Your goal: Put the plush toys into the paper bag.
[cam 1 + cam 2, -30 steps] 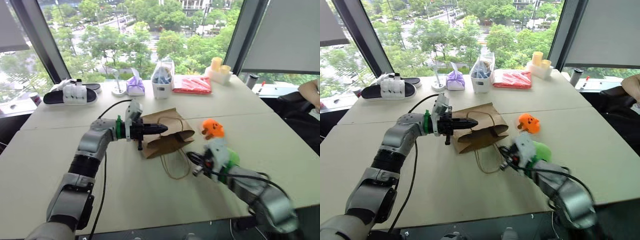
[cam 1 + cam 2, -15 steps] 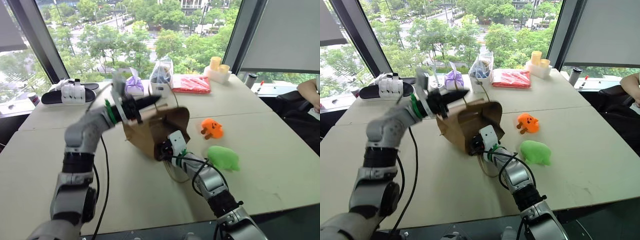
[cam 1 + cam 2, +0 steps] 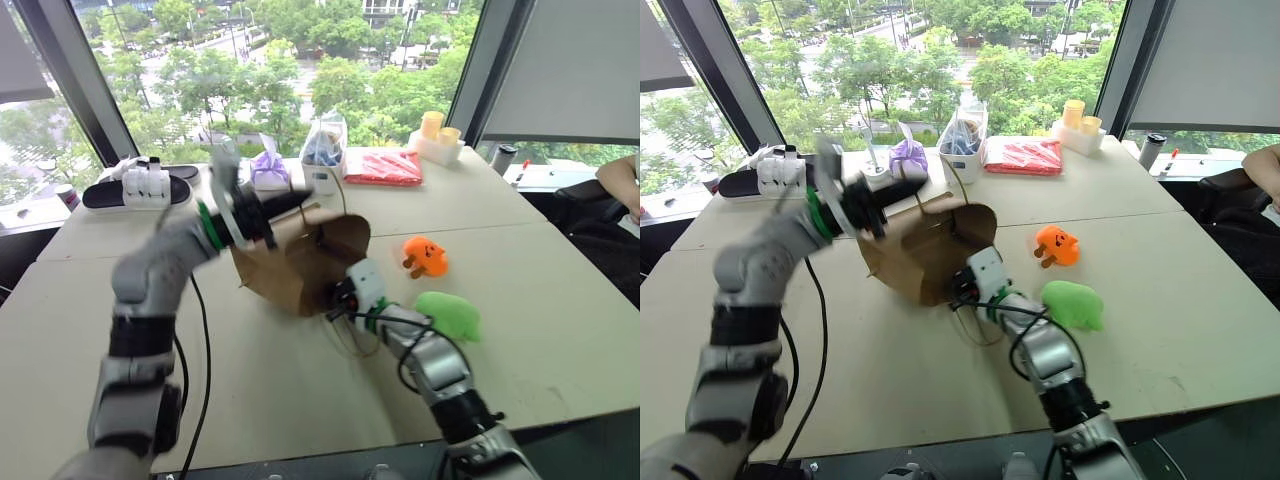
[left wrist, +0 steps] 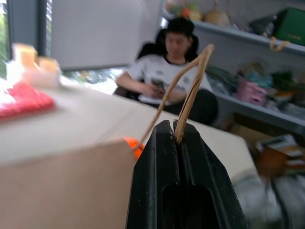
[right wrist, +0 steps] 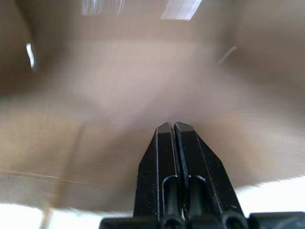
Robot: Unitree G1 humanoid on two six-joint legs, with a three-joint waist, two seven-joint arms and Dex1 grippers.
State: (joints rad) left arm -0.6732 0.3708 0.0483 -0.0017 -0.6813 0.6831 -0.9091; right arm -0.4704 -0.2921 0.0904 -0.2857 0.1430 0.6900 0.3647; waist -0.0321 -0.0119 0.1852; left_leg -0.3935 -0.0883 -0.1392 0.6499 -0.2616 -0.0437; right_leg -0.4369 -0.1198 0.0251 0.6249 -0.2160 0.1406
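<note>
The brown paper bag (image 3: 296, 258) hangs tilted above the table with its mouth toward the toys. My left gripper (image 4: 177, 130) is shut on one of its string handles (image 4: 193, 81) and holds it up at the top edge. My right gripper (image 5: 174, 126) is shut with nothing in it, its tip pushed against the bag's lower mouth (image 3: 335, 296), with brown paper all around the fingers. The orange plush toy (image 3: 424, 256) and the green plush toy (image 3: 448, 314) lie on the table to the right of the bag, untouched.
The bag's other string loop (image 3: 352, 342) trails on the table. Along the far edge stand a black tray with white bottles (image 3: 140, 190), a purple pouch (image 3: 270, 170), a clear bag of blue things (image 3: 325, 152), a red packet (image 3: 385, 170) and yellow cups (image 3: 436, 133). A person (image 4: 177, 71) sits at the right.
The bag lay flat a second ago; my left gripper has raised it by the handle and drawn it slightly left. My right gripper left the green toy's side and went to the bag's mouth.
</note>
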